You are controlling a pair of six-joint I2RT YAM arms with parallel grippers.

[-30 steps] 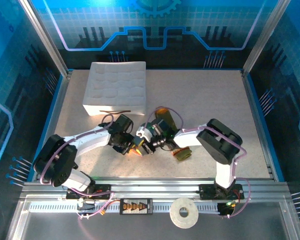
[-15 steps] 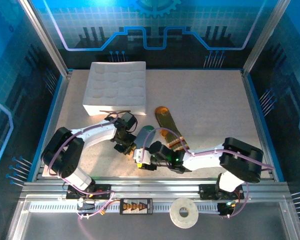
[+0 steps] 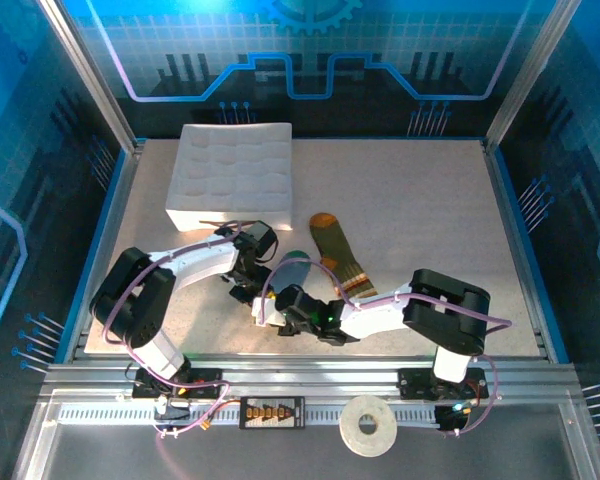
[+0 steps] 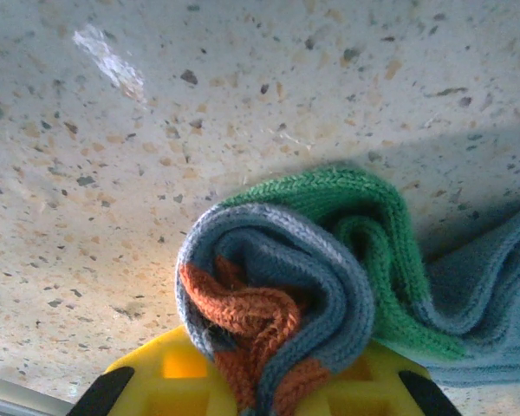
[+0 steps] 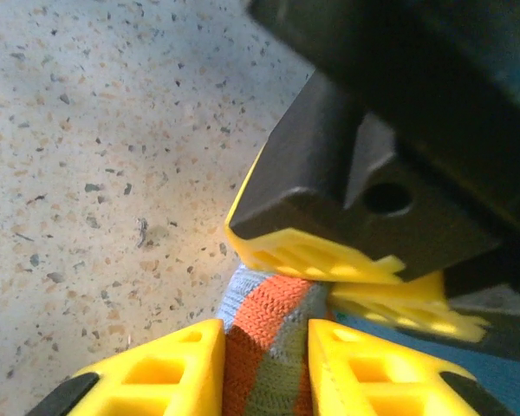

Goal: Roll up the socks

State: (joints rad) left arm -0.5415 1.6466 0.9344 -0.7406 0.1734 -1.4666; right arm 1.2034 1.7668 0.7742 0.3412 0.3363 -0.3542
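At the near middle of the table, the right gripper has swung in from the right. After briefly widening, it is now closing on the grey-blue sock beside the left gripper, which stays clamped on the same roll. With both claws on the bundle, the roll is probably being tightened or handed over. The left wrist view shows the orange cuff coiled inside and the green toe outside. The top view shows the olive-green sock lying flat just to the right, not yet rolled.
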